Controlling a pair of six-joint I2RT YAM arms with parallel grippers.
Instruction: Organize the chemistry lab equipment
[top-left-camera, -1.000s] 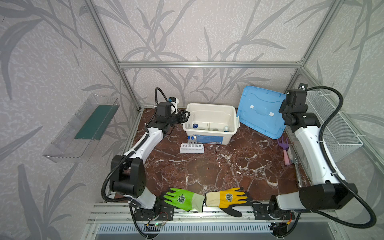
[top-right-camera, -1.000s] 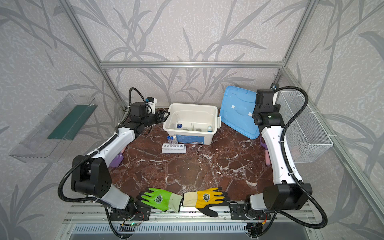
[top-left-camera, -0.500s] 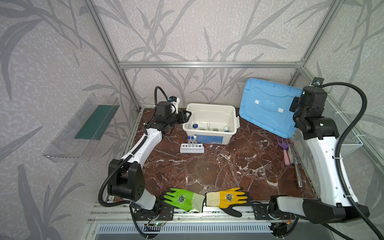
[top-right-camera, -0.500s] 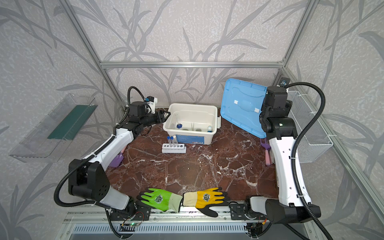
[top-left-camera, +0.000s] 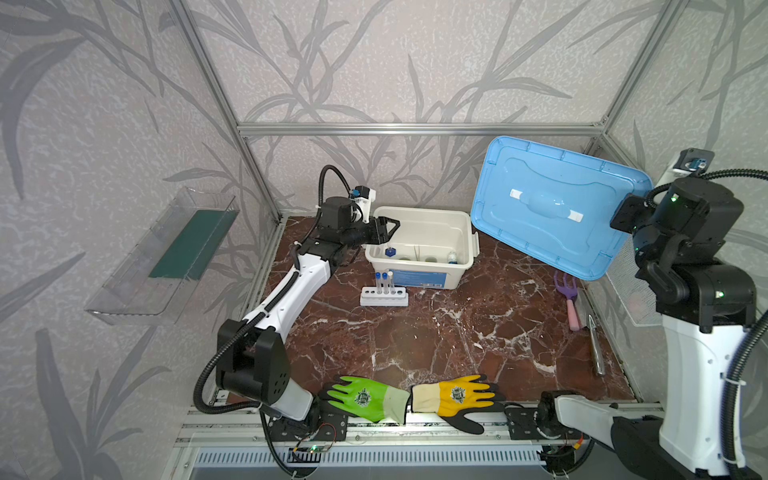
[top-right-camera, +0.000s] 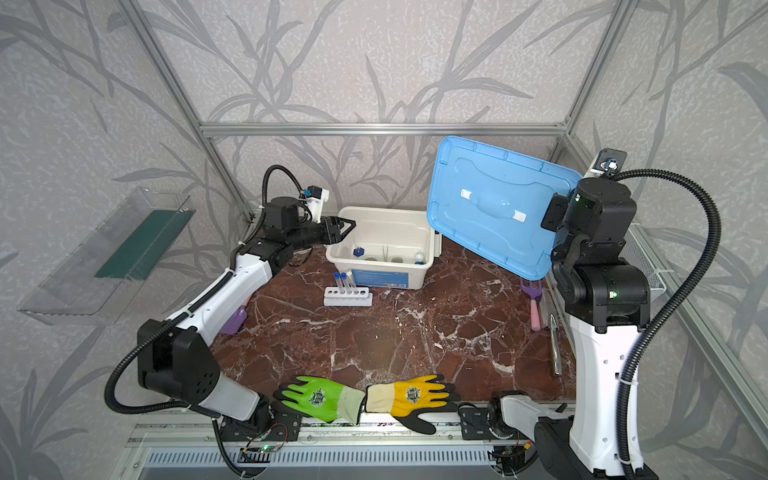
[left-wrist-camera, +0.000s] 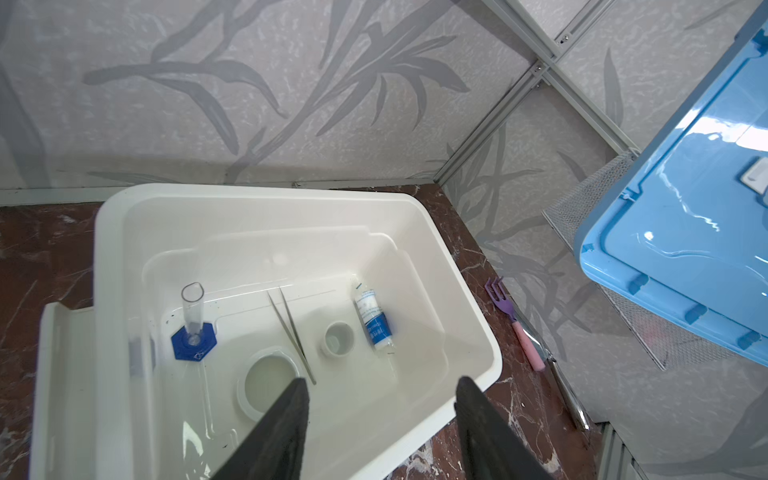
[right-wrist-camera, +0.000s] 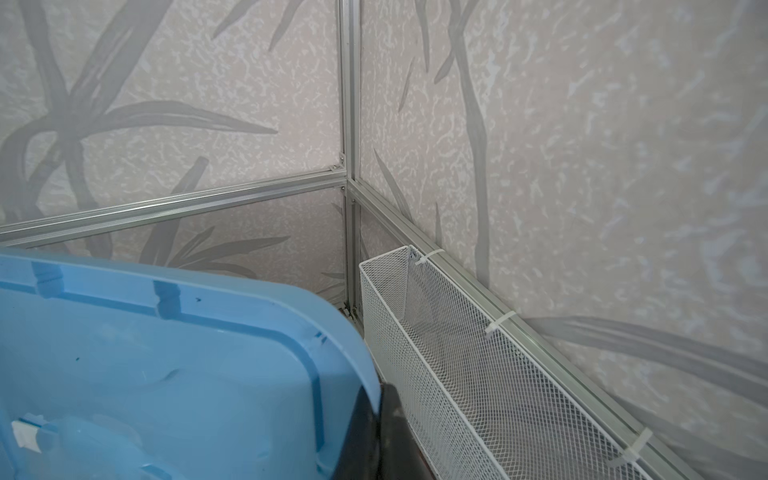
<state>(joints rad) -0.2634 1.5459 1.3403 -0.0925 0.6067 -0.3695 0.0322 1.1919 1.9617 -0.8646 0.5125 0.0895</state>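
I'm taking the bin (top-left-camera: 464, 249) as my mark. My left gripper (left-wrist-camera: 380, 399) hangs over its left rim, jaws spread and holding nothing, pointed into the bin.

Inside the bin the cylinder (left-wrist-camera: 193, 320) stands upright on its blue base near the left wall. The tweezers (left-wrist-camera: 291, 332) lie flat in the middle. A large dish (left-wrist-camera: 270, 382) and a small dish (left-wrist-camera: 338, 338) sit on either side of the tweezers. The bottle (left-wrist-camera: 373, 320) lies on its side just beside the small dish.

The rack (top-left-camera: 384, 297) sits on the table (top-left-camera: 436, 332) just in front of the bin, with tubes (top-left-camera: 384, 281) upright in its middle holes.

My right gripper (right-wrist-camera: 376, 432) is pinched on the edge of the lid (top-left-camera: 540, 208). The lid is tilted in the air, up and to the right of the bin. In both top views the arm hides part of the lid's edge.

The green glove (top-left-camera: 361, 397) and yellow glove (top-left-camera: 455, 395) lie well in front of the bin. The fork (top-left-camera: 567, 295) lies to the bin's right.
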